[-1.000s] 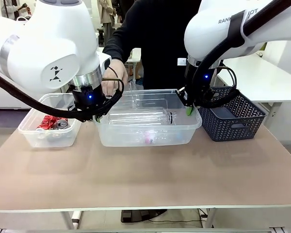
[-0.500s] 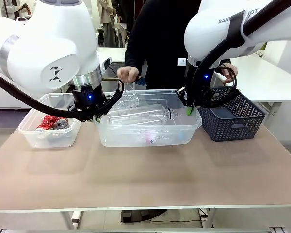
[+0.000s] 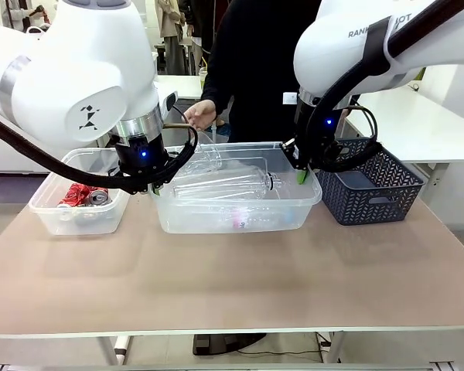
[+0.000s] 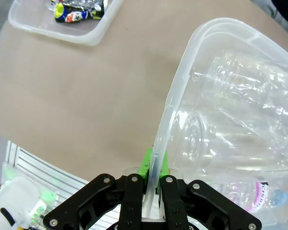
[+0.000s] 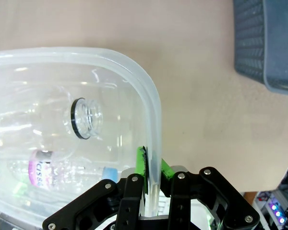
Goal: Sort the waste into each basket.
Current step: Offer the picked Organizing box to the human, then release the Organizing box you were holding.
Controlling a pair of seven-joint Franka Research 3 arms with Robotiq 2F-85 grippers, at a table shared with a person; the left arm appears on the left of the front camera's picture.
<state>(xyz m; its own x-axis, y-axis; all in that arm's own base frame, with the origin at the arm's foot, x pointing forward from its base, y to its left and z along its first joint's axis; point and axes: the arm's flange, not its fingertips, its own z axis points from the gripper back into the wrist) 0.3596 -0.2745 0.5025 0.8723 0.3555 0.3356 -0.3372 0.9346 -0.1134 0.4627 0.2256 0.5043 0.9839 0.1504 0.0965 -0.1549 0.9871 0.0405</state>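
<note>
The person's hand (image 3: 202,114) now sits slightly higher and further left than half a second ago. Both claws stay clamped on the large clear plastic tub (image 3: 236,219): left gripper (image 4: 153,165) on one end rim, right gripper (image 5: 151,165) on the other. Wrist views reveal clear plastic bottles (image 4: 240,120) inside.

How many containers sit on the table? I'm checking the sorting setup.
3: a small clear tub at left, a large clear tub in the middle, a dark basket at right.

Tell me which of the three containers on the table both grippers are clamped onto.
The large clear tub in the middle, full of plastic bottles: left gripper and right gripper pinch its opposite rims. The small clear tub and dark basket stand untouched.
</note>
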